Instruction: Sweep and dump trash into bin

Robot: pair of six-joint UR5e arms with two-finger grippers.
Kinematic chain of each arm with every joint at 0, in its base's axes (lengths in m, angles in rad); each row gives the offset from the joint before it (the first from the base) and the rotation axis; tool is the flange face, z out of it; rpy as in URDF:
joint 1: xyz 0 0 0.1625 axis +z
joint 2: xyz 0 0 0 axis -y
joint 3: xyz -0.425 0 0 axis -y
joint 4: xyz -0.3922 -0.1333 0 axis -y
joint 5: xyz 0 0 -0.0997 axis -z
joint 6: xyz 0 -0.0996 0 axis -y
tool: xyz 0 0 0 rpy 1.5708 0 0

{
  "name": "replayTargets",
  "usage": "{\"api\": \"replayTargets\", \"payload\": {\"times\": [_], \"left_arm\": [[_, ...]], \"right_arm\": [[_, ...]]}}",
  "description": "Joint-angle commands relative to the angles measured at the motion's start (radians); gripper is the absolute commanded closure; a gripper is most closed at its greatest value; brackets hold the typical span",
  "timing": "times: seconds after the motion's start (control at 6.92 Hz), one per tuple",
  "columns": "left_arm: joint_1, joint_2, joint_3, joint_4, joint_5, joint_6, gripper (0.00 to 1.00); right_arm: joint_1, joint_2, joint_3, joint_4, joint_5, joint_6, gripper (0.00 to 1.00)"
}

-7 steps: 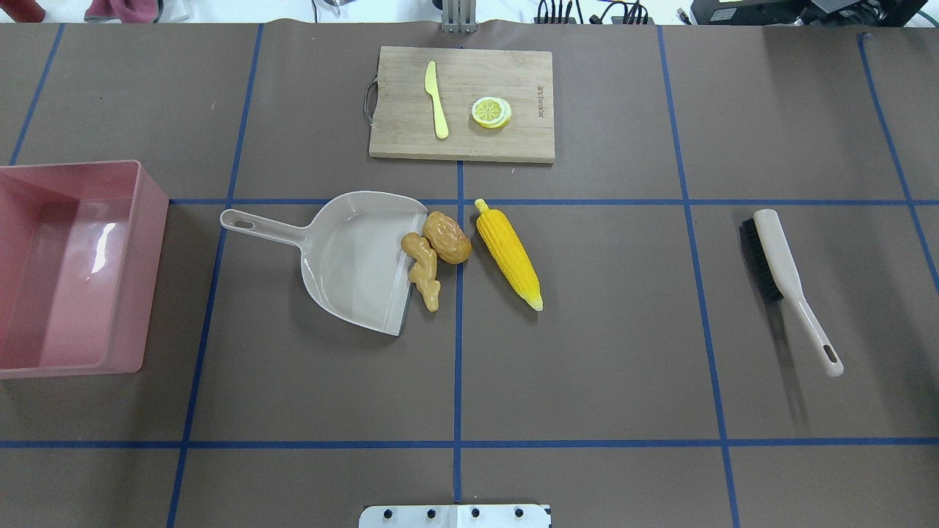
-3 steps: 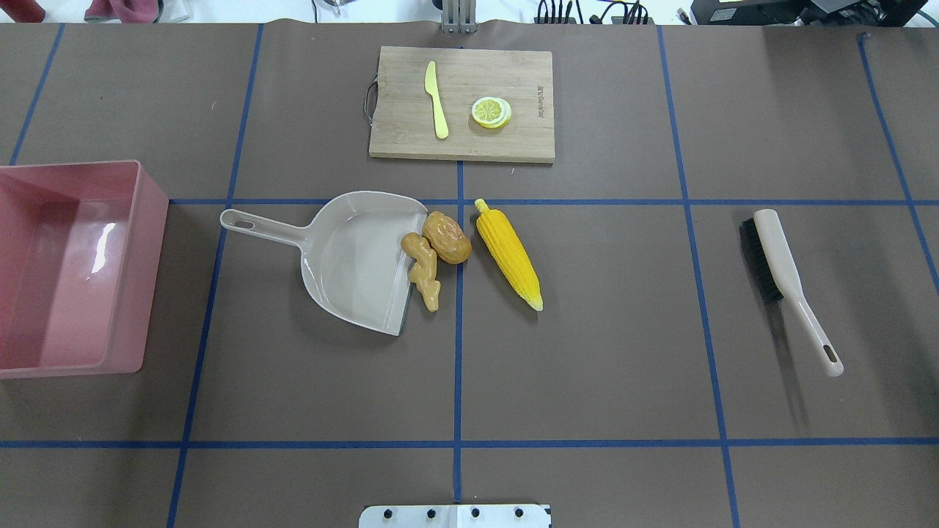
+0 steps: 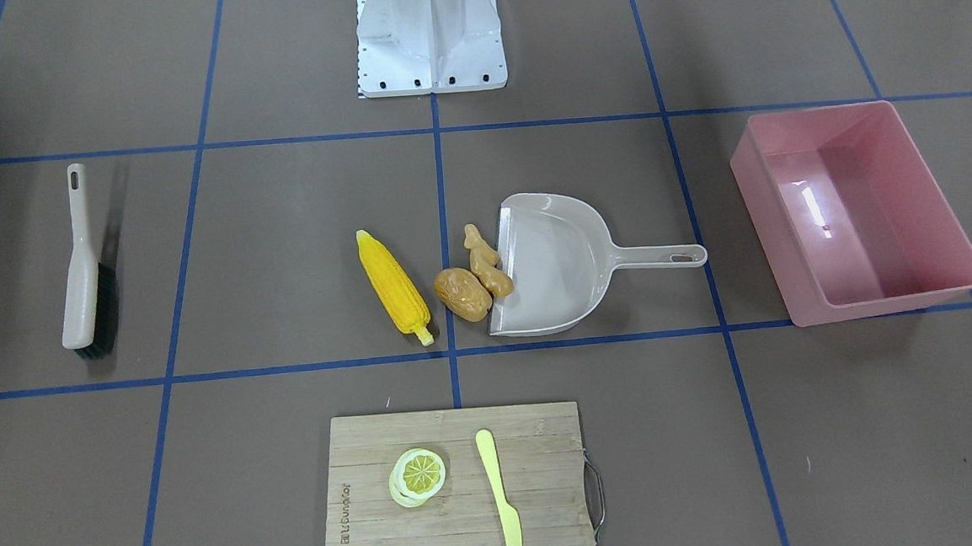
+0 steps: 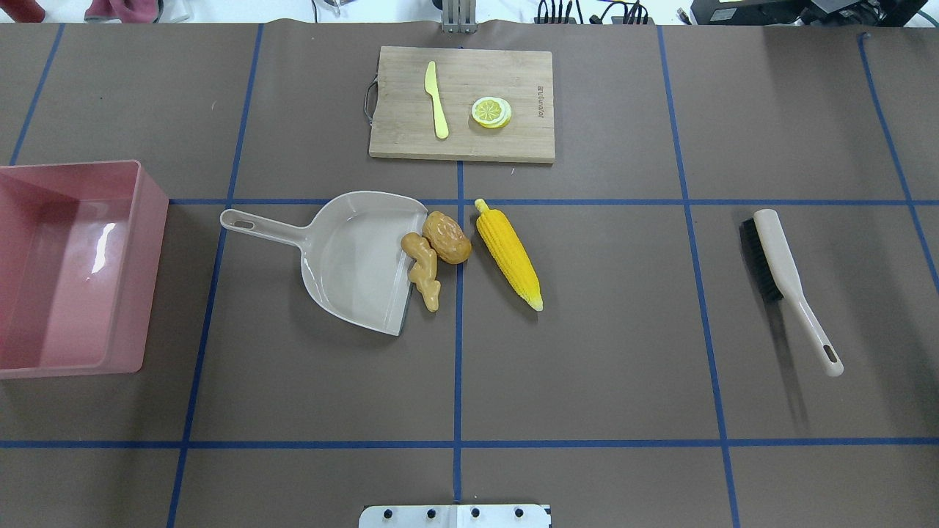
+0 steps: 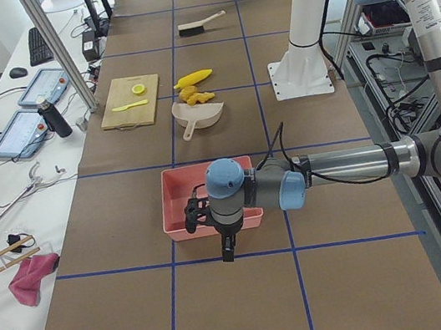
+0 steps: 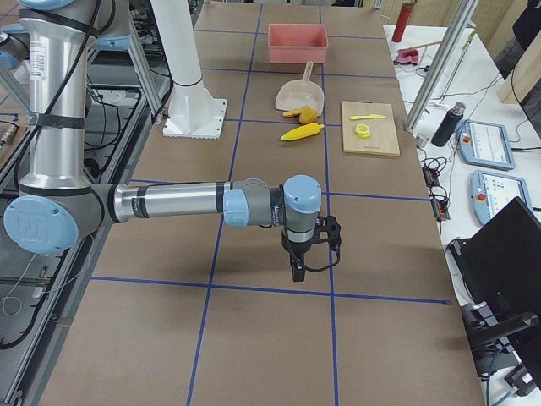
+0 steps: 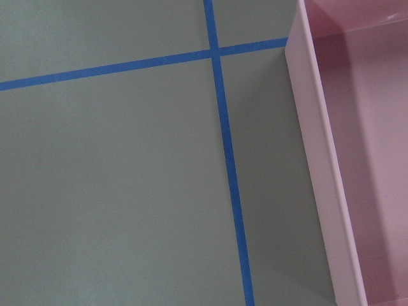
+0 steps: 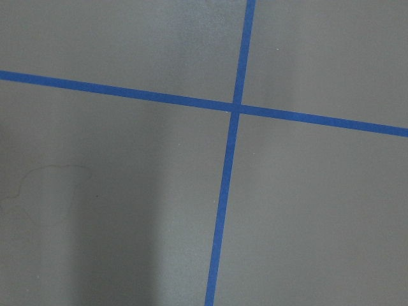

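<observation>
The yellow corn cob (image 4: 508, 254), brown potato (image 4: 447, 237) and tan ginger root (image 4: 424, 270) lie mid-table at the open mouth of a beige dustpan (image 4: 352, 257). The ginger touches the pan's lip. The pink bin (image 4: 150, 279) stands empty at the table's left end. Its wall also shows in the left wrist view (image 7: 319, 159). My left gripper (image 5: 227, 253) hangs just outside the bin's far-left side, and I cannot tell if it is open. My right gripper (image 6: 297, 272) hangs over bare table at the right end, and I cannot tell its state either.
A beige brush with black bristles (image 4: 781, 268) lies at the right. A wooden cutting board (image 4: 513, 139) at the far middle holds a pale yellow knife (image 4: 436, 99) and a lemon slice (image 4: 491, 112). The robot's base plate (image 4: 455, 515) is at the near edge.
</observation>
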Motion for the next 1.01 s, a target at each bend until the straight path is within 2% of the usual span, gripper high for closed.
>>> {"api": "replayTargets", "payload": {"times": [0.0, 0.43, 0.58, 0.72, 0.87], "left_arm": [[-0.001, 0.001, 0.003, 0.000, 0.002, 0.000, 0.01], [0.000, 0.001, 0.009, 0.000, 0.002, 0.000, 0.01], [0.002, -0.001, 0.012, 0.000, 0.002, 0.000, 0.01], [0.000, -0.005, 0.017, 0.000, 0.000, 0.000, 0.01], [0.000, -0.005, 0.017, 0.000, 0.002, 0.000, 0.01]], "right_arm": [[0.000, 0.000, 0.003, 0.000, 0.007, 0.003, 0.00], [0.000, 0.000, 0.032, -0.002, 0.010, 0.011, 0.00], [0.000, 0.003, 0.072, -0.009, 0.010, 0.012, 0.00], [0.000, 0.015, 0.145, -0.070, 0.015, 0.059, 0.00], [-0.029, 0.037, 0.210, -0.134, 0.094, 0.216, 0.00]]}}
